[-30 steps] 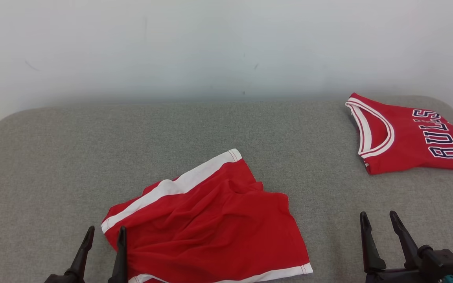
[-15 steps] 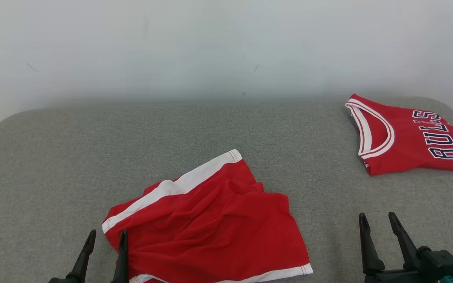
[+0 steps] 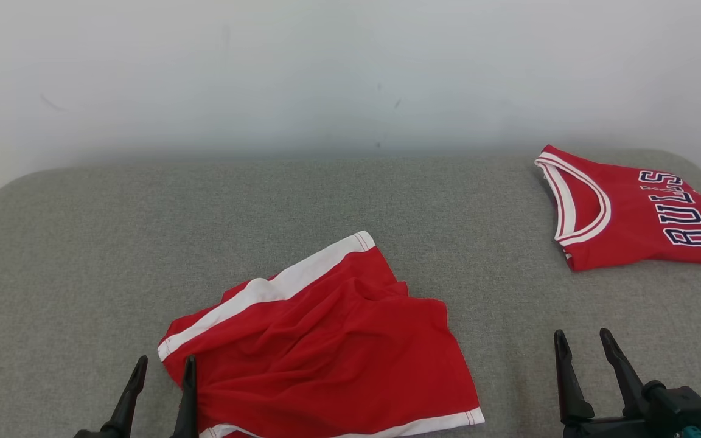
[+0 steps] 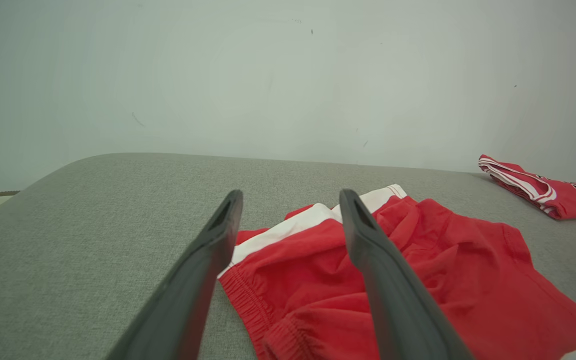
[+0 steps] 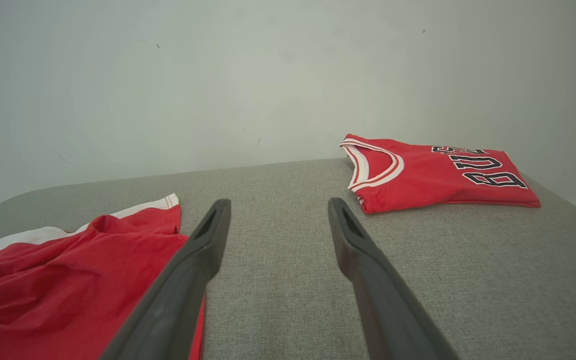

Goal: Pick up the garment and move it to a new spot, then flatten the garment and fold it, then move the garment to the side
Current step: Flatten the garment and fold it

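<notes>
Both hands sit a touch lower in the head view than a second ago, our left hand more so than our right hand; the cloth has not shifted. We see the red shorts, trimmed with white bands, lying rumpled and unfolded on the near middle of the grey worktop, their elastic waistband toward our left. Our left hand is spread wide with nothing between its fingers, at the near-left corner of the shorts: one finger shows over bare grey fabric, the other over the red waistband edge. Whether it touches the cloth we cannot tell. Our right hand is likewise wide and holds nothing, over bare worktop just to the right of the shorts. A red jersey with white trim and dark lettering lies folded at the far right corner, well apart from the shorts and from both hands. Behind the worktop stands a pale wall
</notes>
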Controlling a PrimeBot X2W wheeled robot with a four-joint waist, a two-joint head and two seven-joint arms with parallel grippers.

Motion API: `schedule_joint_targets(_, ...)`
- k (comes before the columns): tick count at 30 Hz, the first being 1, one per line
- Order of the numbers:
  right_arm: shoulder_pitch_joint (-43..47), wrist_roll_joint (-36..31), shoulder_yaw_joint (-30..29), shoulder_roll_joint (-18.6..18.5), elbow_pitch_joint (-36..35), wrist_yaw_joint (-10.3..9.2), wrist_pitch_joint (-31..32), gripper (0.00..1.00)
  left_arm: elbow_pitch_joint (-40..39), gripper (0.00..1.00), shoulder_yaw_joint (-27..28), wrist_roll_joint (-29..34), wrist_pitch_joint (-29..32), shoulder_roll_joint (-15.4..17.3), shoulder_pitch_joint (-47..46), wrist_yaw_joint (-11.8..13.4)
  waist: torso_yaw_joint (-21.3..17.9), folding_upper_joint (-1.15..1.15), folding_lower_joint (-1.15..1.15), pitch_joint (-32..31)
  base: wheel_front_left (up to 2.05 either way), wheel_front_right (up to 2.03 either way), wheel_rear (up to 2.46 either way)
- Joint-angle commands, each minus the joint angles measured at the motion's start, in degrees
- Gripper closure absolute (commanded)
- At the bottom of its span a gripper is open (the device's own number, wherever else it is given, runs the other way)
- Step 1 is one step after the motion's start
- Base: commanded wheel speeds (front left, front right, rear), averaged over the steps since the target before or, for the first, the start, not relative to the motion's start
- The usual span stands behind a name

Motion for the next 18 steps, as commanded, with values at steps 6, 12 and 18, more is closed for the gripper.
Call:
schedule_joint_targets(6,0.17,-0.38,0.07,0.21,0.08,-0.05,-0.34,0.00,0.09,0.00,0.22,-0.06,-0.22,0.02,0.39,-0.19,0.19,0.00,0.00,0.02,0.00,0.00,0.00)
schedule_joint_targets(12,0.08,-0.42,0.05,0.21,0.15,-0.05,-0.35,0.00,-0.11,0.00,0.08,-0.06,-0.22,0.02,0.60,-0.04,0.34,0.00,0.00,0.14,0.00,0.00,0.00)
schedule_joint_targets(18,0.21,-0.44,0.01,0.26,0.13,-0.05,-0.34,0.00,-0.32,0.00,0.11,-0.05,-0.22,0.02,0.81,0.07,0.42,0.00,0.00,0.21,0.00,0.00,0.00)
